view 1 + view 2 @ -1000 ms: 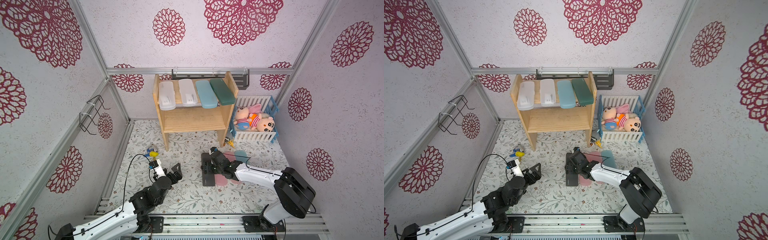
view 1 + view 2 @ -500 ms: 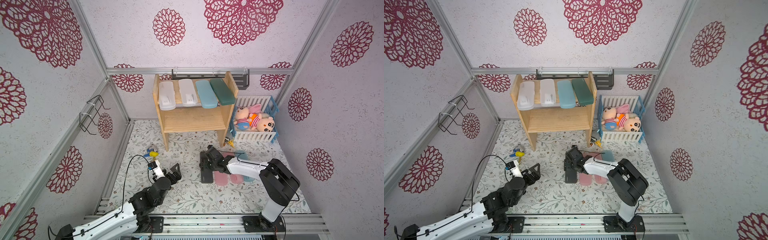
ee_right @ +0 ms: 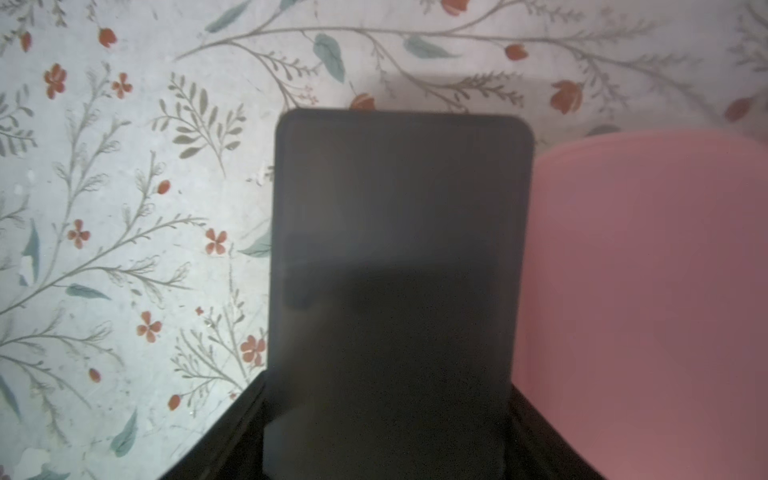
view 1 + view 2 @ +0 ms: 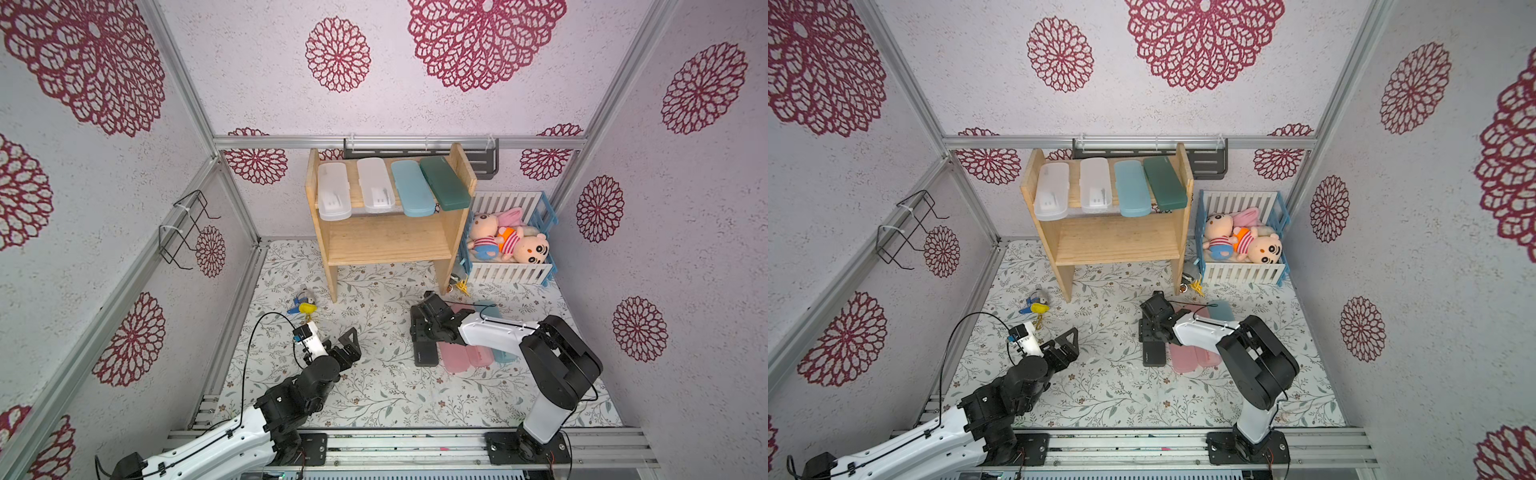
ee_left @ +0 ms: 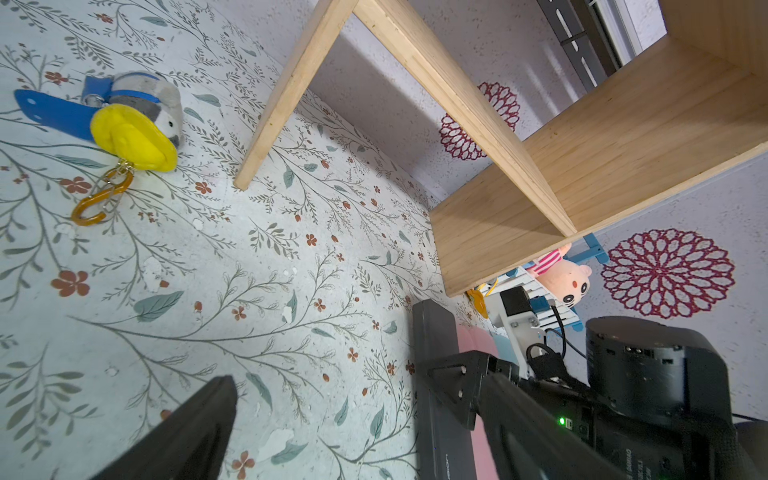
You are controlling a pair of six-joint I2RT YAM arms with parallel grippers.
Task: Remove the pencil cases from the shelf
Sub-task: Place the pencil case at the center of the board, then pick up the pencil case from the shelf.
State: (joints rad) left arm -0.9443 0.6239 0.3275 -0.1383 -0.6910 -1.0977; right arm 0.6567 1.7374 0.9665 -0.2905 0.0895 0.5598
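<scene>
Your right gripper [image 4: 424,336] clenches the black pencil case [image 4: 426,357], lower right of centre, beside a pink case [image 4: 455,359]; left gripper [image 4: 338,340] gapes empty; four cases [image 4: 376,183] lie atop the shelf [image 4: 386,249].

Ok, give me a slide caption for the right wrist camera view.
Right gripper clasping the black pencil case on the floral mat, a pink pencil case alongside.

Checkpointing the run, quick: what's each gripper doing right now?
Left gripper: open, holding nothing.
Right gripper: closed on the black pencil case.
</scene>
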